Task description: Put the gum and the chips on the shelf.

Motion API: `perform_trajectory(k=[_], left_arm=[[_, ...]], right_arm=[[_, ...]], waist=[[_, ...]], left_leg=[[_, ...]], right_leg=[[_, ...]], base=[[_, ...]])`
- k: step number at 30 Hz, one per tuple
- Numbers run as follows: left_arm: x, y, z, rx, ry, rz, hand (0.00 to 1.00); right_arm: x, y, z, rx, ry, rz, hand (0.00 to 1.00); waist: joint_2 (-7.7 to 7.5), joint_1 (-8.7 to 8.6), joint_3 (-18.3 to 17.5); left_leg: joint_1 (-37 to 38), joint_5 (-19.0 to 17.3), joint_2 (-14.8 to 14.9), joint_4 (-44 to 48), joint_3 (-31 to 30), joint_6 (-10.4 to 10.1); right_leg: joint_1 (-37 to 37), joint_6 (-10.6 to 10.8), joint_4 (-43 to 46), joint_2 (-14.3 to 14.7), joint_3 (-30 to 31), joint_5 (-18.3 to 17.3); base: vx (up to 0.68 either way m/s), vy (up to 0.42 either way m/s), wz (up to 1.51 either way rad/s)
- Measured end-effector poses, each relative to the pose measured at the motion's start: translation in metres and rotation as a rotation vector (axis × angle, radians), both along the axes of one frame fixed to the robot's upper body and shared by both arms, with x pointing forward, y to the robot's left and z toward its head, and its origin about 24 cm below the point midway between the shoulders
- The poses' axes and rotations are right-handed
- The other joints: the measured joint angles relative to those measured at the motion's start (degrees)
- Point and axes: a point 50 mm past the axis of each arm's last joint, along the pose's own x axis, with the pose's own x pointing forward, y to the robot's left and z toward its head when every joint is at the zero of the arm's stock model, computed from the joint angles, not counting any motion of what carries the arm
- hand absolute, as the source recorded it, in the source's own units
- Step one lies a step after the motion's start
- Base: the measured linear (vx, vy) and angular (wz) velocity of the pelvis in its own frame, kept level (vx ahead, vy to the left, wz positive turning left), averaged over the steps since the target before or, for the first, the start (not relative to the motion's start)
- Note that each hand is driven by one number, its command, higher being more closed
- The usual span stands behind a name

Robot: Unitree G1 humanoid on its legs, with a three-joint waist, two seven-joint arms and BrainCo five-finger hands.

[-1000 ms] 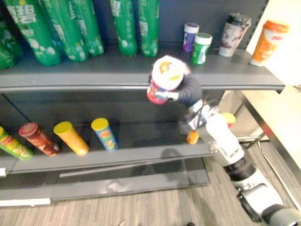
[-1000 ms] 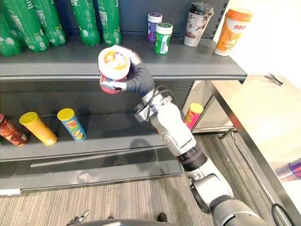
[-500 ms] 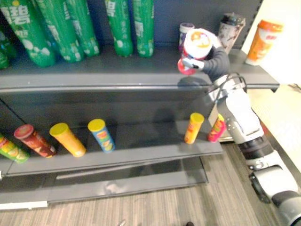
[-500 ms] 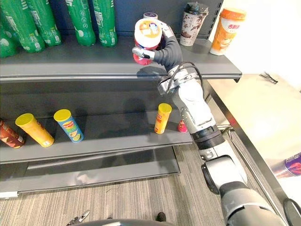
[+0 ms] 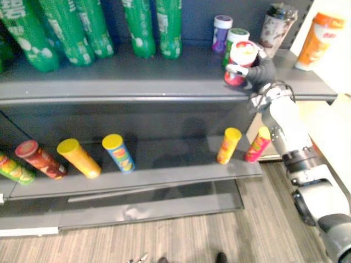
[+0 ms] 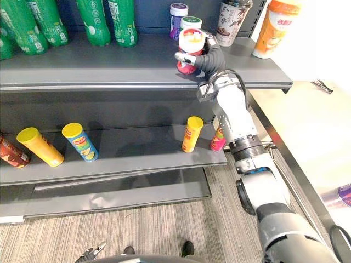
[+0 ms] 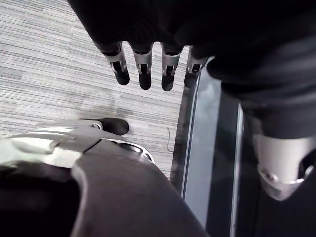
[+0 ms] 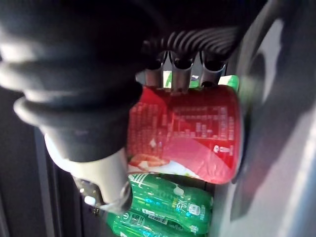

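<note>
The chips can (image 6: pixel 192 43), a short red tub with a white lid, is in the right hand (image 6: pixel 210 57) at the front part of the top shelf (image 6: pixel 109 66), toward its right end. The fingers (image 8: pixel 181 74) are curled around the can's body and the thumb is pressed on the other side. The can is close to upright, and its base is at the shelf surface. I cannot tell if it already touches the shelf.

Just behind the can stands the green gum jar (image 6: pixel 190 22), partly hidden by it. The purple gum jar (image 6: pixel 177 15) stands just beside that one, on its left. Both jars are upright on the same shelf. Further right are a patterned cup (image 6: pixel 233 21) and an orange cup (image 6: pixel 277 24). Green bottles (image 6: pixel 96 22) stand in a row at the back on the left.

On the lower shelf (image 6: pixel 137 159) are several chips tubes: a dark red tube (image 6: pixel 12 153), a yellow tube (image 6: pixel 39 147) and a blue tube (image 6: pixel 80 141) on the left, then an orange tube (image 6: pixel 192 133) and a pink tube (image 6: pixel 218 139) below the right arm.

The left hand (image 7: pixel 143 59) hangs over the striped floor (image 7: pixel 49 74), with its fingers straight, a little apart, and holding nothing.
</note>
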Motion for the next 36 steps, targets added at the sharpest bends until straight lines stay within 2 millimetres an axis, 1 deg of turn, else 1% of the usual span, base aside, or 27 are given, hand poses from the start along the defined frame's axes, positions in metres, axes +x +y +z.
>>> perform_trajectory(k=[4,8,18,27,36], left_arm=[[0.001,0.000,0.000,-0.001,-0.002,-0.001,0.00],[0.003,0.000,0.001,-0.001,-0.012,-0.003,0.00],[0.003,-0.001,0.001,-0.004,-0.012,-0.010,0.00],[0.003,-0.002,0.000,-0.011,-0.013,-0.016,0.00],[0.002,-0.002,0.000,-0.014,-0.011,-0.020,0.00]], right_arm=[[0.001,-0.002,0.001,-0.021,-0.006,-0.018,1.00],[0.001,-0.007,0.003,-0.005,-0.013,-0.034,1.00],[-0.001,-0.006,0.006,-0.010,-0.030,-0.022,1.00],[-0.013,-0.009,0.003,-0.035,-0.073,0.014,1.00],[-0.020,-0.010,-0.003,-0.042,-0.081,0.031,1.00]], waist=[[-0.01,0.08,0.17],[-0.06,0.29,1.04],[-0.03,0.23,1.62],[-0.10,0.25,1.65],[-0.24,0.21,1.56]], left_leg=[[0.05,-0.01,-0.06,0.00,0.03,-0.02],[0.25,-0.01,-0.10,-0.01,0.11,-0.01],[0.71,-0.16,-0.04,-0.01,0.70,-0.20],[0.84,-0.30,0.18,0.00,1.22,-0.40],[1.08,-0.32,0.33,0.01,1.47,-0.42]], right_leg=[[0.07,0.00,-0.04,-0.05,-0.04,0.00],[0.19,-0.05,0.01,-0.13,-0.02,0.07],[0.37,-0.04,-0.04,-0.10,0.31,0.06],[0.38,-0.04,-0.07,0.09,0.53,0.06],[0.37,-0.04,0.02,0.24,0.84,0.06]], base=[[0.00,0.000,0.00],[-0.04,-0.021,-0.01],[-0.01,-0.006,-0.01],[0.00,0.000,0.00],[-0.01,-0.006,-0.01]])
